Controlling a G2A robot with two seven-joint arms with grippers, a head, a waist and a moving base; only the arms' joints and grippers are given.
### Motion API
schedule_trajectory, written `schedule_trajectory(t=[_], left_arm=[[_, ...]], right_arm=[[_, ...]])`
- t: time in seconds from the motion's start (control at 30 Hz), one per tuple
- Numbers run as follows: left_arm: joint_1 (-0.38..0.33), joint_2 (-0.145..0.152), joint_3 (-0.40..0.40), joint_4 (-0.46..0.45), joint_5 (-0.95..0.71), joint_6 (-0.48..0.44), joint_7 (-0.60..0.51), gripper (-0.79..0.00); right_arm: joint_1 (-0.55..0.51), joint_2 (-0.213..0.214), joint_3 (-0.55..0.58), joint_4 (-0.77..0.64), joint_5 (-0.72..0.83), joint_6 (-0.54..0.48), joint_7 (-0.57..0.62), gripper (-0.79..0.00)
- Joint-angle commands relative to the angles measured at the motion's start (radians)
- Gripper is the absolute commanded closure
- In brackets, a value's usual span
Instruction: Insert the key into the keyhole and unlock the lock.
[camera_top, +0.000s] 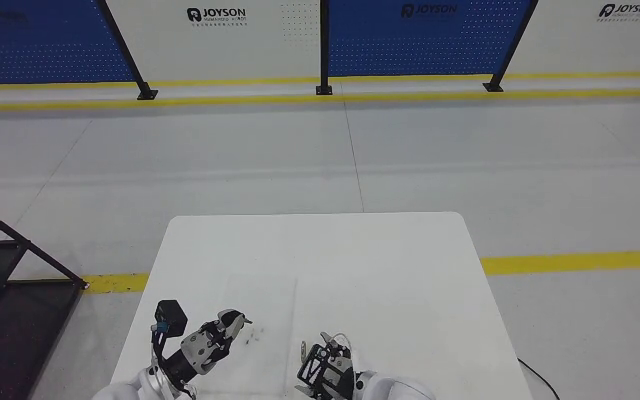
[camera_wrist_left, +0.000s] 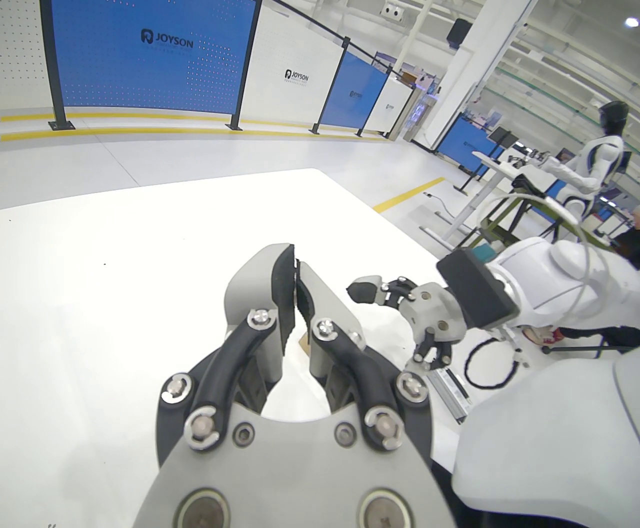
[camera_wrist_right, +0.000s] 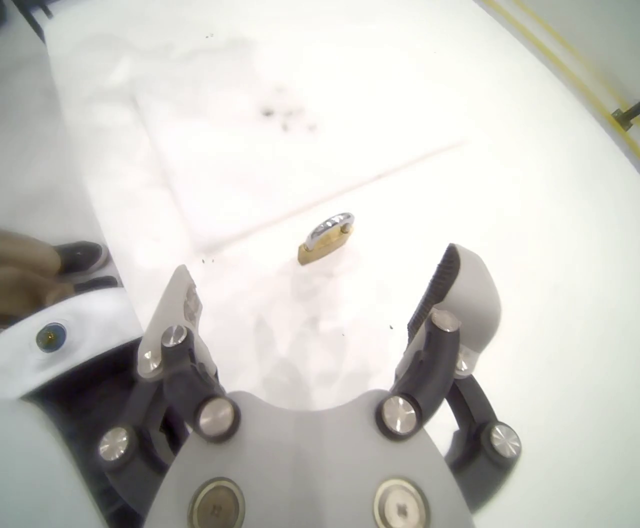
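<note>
Where the lock (camera_wrist_right: 325, 240) stands: upright on the table (camera_wrist_right: 450, 125), just ahead of the right claw (camera_wrist_right: 320, 272), in line with the gap between its 2 fingers and touching neither.
Right claw: spread wide, holding nothing.
Left claw (camera_wrist_left: 295, 260): pads pressed together; whether a key is pinched between them I cannot tell.
Shackle (camera_wrist_right: 332, 225): looks seated in the brass body, so I judge the lock not yet opened.
Done: 0 of 2 steps, by my reading, as nothing sticks out of the lock body.
Left to do: likely steady the lock, bring the key to the keyhole, push it in, then turn until the shackle springs free.
</note>
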Motion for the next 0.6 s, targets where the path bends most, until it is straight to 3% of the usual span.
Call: schedule_trajectory(t=[0.0,0.03,0.1,0.13,0.17,0.2,0.53,0.57], left_arm=[[0.000,0.000,0.000,0.000,0.000,0.000,0.000,0.000],[0.000,0.000,0.000,0.000,0.000,0.000,0.000,0.000],[0.000,0.000,0.000,0.000,0.000,0.000,0.000,0.000],[0.000,0.000,0.000,0.000,0.000,0.000,0.000,0.000],[0.000,0.000,0.000,0.000,0.000,0.000,0.000,0.000],[0.000,0.000,0.000,0.000,0.000,0.000,0.000,0.000],[0.000,0.000,0.000,0.000,0.000,0.000,0.000,0.000],[0.000,0.000,0.000,0.000,0.000,0.000,0.000,0.000]], right_arm=[[0.031,-0.012,-0.034,0.038,0.014,0.028,0.011,-0.785],[0.047,-0.019,-0.049,0.056,0.022,0.046,0.016,-0.785],[0.071,-0.030,-0.073,0.081,0.030,0.083,0.020,-0.646],[0.079,-0.035,-0.082,0.091,0.033,0.106,0.022,-0.625],[0.086,-0.040,-0.090,0.100,0.036,0.123,0.024,-0.456],[0.093,-0.044,-0.097,0.110,0.040,0.144,0.031,-0.416],[0.142,-0.071,-0.133,0.175,0.055,0.252,0.027,-0.283],[0.146,-0.073,-0.134,0.180,0.058,0.255,0.027,-0.243]])
